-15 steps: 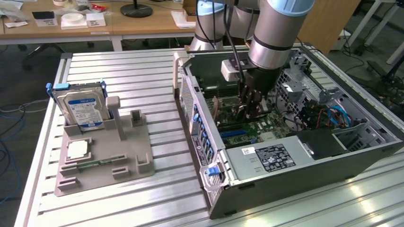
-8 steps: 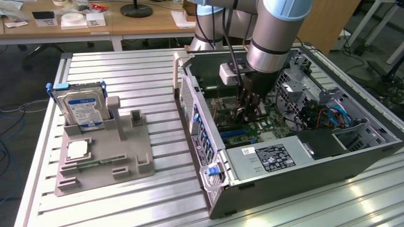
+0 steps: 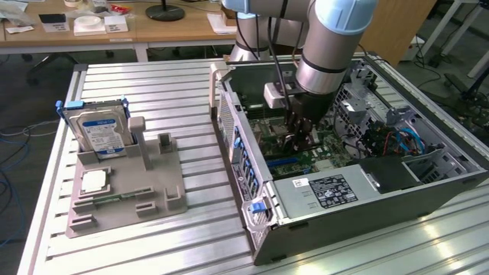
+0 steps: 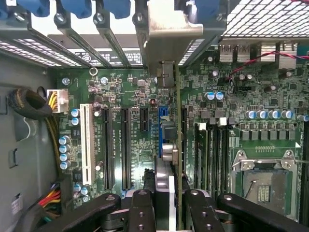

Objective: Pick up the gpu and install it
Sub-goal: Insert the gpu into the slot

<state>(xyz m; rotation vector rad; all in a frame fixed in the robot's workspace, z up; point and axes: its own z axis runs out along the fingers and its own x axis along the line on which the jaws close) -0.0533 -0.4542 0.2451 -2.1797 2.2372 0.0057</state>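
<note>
Dark gpu [image 4: 177,145], clamped edge-on in the gripper [image 4: 170,205], could miss the blue slot [image 4: 163,130] if tilted.

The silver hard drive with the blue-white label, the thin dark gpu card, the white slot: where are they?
Silver hard drive [image 3: 98,133], exterior view: its blue-white label.
Thin dark gpu card [image 4: 177,145], wrist view: its top edge.
White slot [image 4: 87,144], wrist view: its middle.

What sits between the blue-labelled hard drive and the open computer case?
In the exterior view, two grey posts of the holder tray, then bare table slats.
</note>
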